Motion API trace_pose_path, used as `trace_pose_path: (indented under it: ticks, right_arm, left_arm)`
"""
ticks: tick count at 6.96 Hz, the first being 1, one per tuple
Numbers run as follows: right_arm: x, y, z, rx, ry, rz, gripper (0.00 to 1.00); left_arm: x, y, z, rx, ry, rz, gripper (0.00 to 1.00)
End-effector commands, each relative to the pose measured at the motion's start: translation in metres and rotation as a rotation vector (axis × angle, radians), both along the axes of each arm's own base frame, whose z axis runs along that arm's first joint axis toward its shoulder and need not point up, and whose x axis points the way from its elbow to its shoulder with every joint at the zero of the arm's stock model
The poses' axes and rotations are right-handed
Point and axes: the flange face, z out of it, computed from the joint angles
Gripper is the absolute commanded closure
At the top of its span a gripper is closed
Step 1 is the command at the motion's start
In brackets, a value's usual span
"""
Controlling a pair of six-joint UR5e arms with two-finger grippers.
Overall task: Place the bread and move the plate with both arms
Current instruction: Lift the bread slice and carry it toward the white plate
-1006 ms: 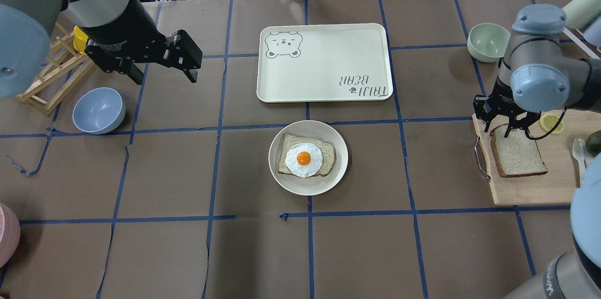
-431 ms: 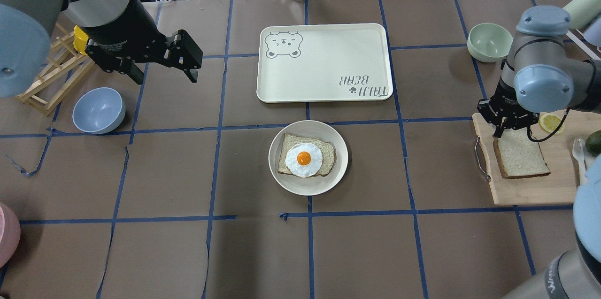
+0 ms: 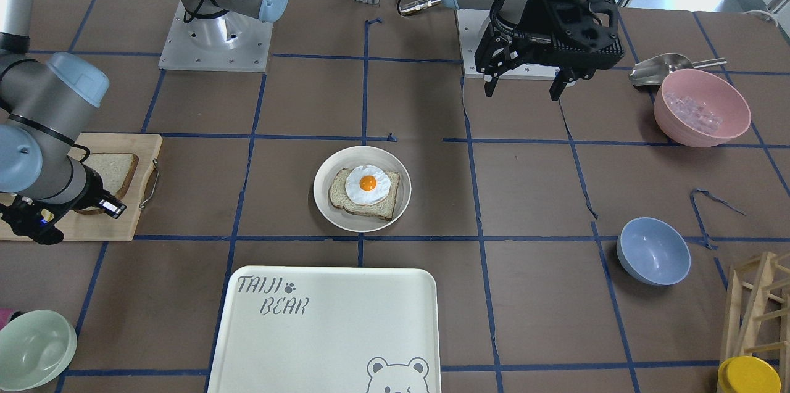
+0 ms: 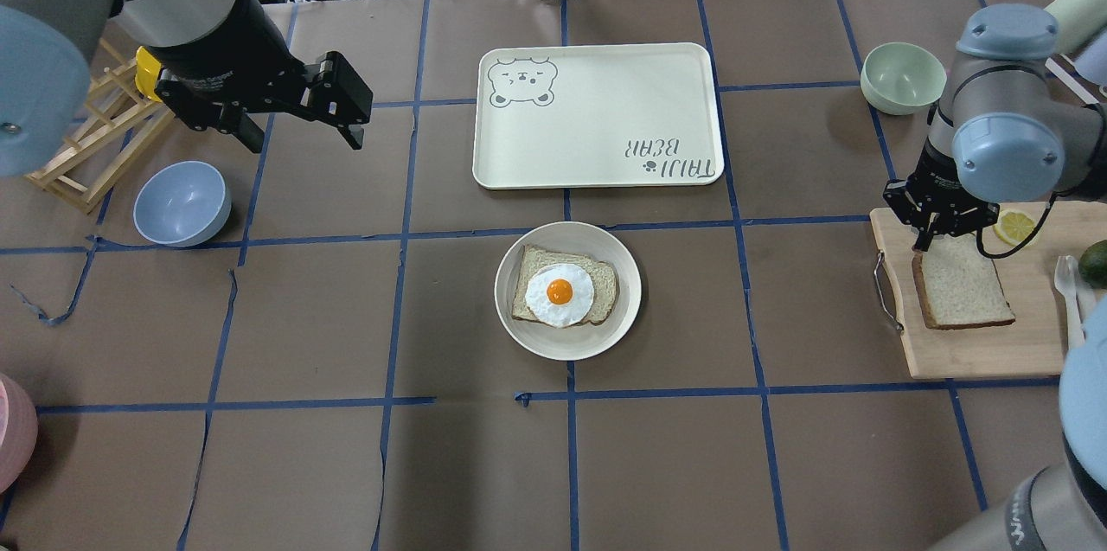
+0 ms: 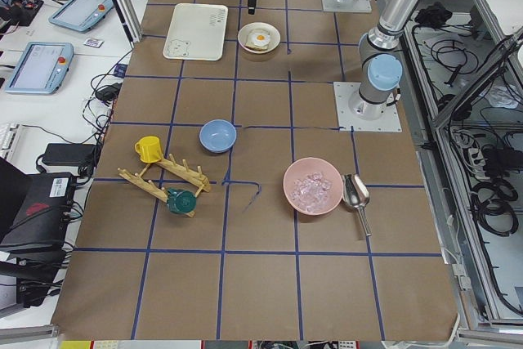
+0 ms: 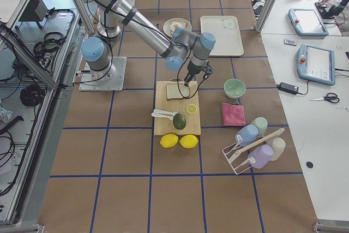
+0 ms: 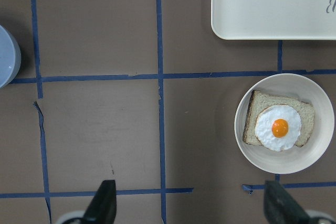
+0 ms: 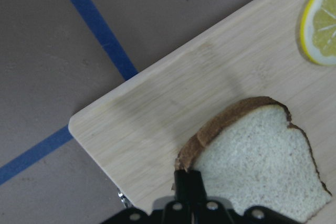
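At the left, the left gripper (image 4: 303, 136) is held wide open and empty, presumably in wait for the central plate (image 4: 568, 345). At the right, the bread (image 4: 964, 291) lies on the board (image 4: 977, 352), its far-left corner pinched by the closed right gripper (image 4: 922, 245), apparently so that it can be lifted.

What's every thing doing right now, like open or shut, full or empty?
right gripper: shut on the bread's crust edge.
bread: pinched at one edge, over the cutting board.
left gripper: open, empty, in the air.
plate: on the table, holding egg toast.
tray: empty.
pink bowl: holds clear cubes.
blue bowl: empty.
green bowl: empty.
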Motion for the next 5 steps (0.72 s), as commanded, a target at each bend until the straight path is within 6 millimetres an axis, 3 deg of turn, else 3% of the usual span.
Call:
trace_pose_path:
  ticks: [1, 3, 5]
  right_arm:
    - [0.002, -0.003, 0.049, 0.056, -0.030, 0.004, 1.00]
    - [0.016, -0.020, 0.111, 0.065, -0.047, 0.029, 1.00]
    - [0.077, -0.031, 0.156, 0.102, -0.025, 0.005, 1.00]
  left_arm:
    - [0.001, 0.000, 0.000, 0.000, -0.001, 0.001, 0.00]
    - [0.001, 0.000, 0.000, -0.003, 0.001, 0.003, 0.00]
    - [0.001, -0.001, -0.001, -0.001, 0.001, 0.003, 0.00]
